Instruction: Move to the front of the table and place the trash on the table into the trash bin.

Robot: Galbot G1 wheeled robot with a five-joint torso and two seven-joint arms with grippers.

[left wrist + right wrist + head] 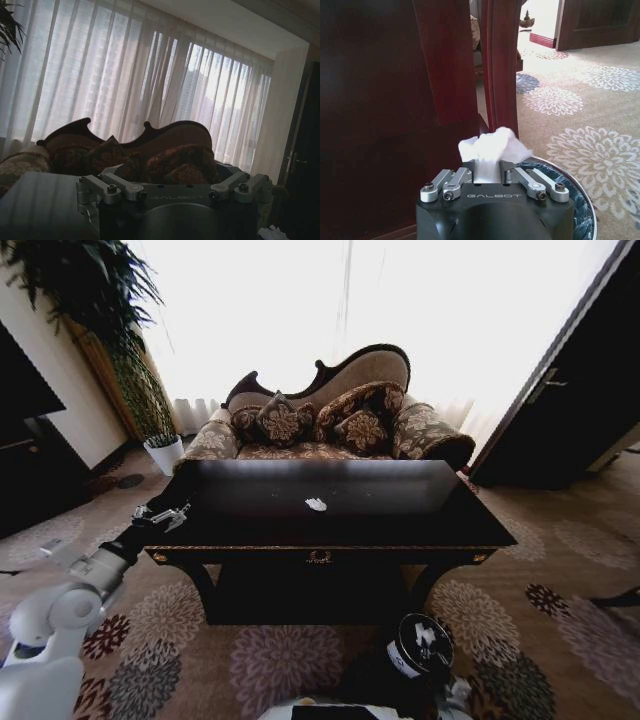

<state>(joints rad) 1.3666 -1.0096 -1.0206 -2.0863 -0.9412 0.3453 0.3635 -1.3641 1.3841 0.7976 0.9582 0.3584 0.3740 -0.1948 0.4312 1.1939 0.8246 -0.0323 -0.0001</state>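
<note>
Disposal step: right gripper, jaws opening on crumpled paper, poised over trash bin; release under way; another paper scrap remains on table; left gripper, jaws open, hovers at its left edge

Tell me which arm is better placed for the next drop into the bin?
Right. The right gripper is releasing crumpled white paper directly above the trash bin. The left gripper is up at the table's left edge, holding nothing.
</note>
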